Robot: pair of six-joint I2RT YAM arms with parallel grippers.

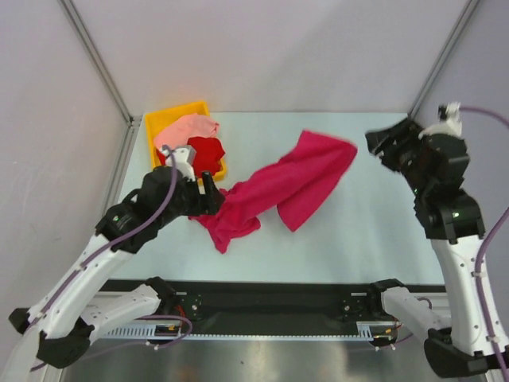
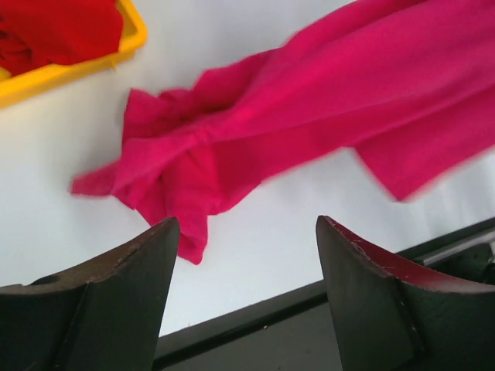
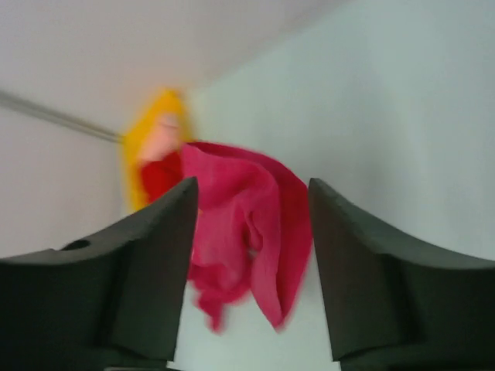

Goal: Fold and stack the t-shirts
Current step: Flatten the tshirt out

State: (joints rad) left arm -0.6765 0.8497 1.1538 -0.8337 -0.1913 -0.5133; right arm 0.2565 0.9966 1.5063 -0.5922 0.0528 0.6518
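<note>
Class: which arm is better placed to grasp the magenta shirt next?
Probably left: the left gripper, open, sits beside the bunched end of the magenta shirt. The right gripper, also open, is apart from its far corner, which looks blurred.

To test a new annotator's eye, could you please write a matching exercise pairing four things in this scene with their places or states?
Things:
1. magenta shirt
2. red shirt
3. yellow bin
4. left gripper

Places or states:
A. at the far left corner of the table
B. open, holding nothing
C. inside the bin
D. crumpled on the bare table

Pairs: 1-D, 2-C, 3-A, 4-B
</note>
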